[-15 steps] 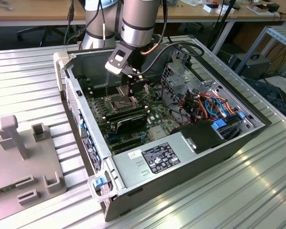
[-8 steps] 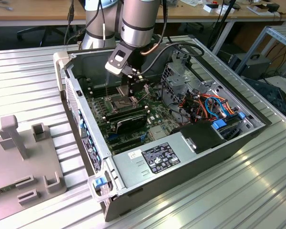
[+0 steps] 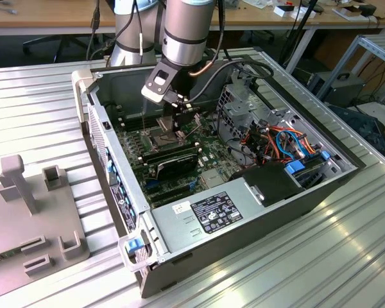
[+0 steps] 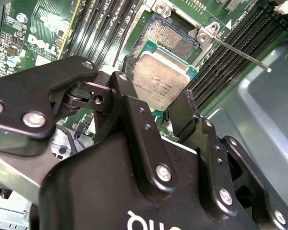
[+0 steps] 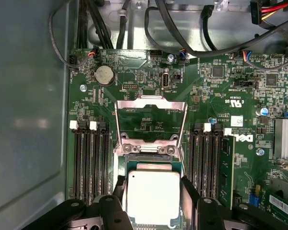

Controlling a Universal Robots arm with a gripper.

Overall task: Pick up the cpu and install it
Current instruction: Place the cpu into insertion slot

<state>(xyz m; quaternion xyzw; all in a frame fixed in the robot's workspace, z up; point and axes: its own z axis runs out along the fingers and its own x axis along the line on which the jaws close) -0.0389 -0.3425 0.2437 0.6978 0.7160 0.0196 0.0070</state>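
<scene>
Exterior view, from its left: a grey fixture block (image 3: 25, 212) sits on the ribbed desk (image 3: 38, 96), well apart from the socket. Next comes the open computer case (image 3: 244, 212), with the arm reaching down into it and the gripper (image 3: 176, 125) low over the board.

In the second wrist view the gripper (image 4: 156, 96) is closed on the cpu (image 4: 161, 81), one finger on each of two opposite edges, metal top facing up. The cpu hangs just over the near part of the socket (image 4: 170, 38), whose contact field lies bare beyond it. Whether the chip already touches the socket cannot be told.

In the first wrist view the load frame (image 5: 151, 99) stands hinged up just behind the socket. Memory slots (image 5: 89, 163) flank the socket on both sides, and the lever (image 4: 240, 52) sticks out beside it.

Risks, as judged:
- The cpu looks offset from the socket's centre. If set down that way, a corner could land on the contacts and bend them.
- The hold is on thin edges only, so a small slip or tilt would drop the chip crooked.
- The fingers stand wider than the chip and close to the frame hinge and slots, so a skewed descent could catch on them.
- Orientation marks are too small to check here. A turned chip would not seat.

Toward the exterior view's right, cables (image 3: 276, 138) lie near the socket but apart from the gripper.
</scene>
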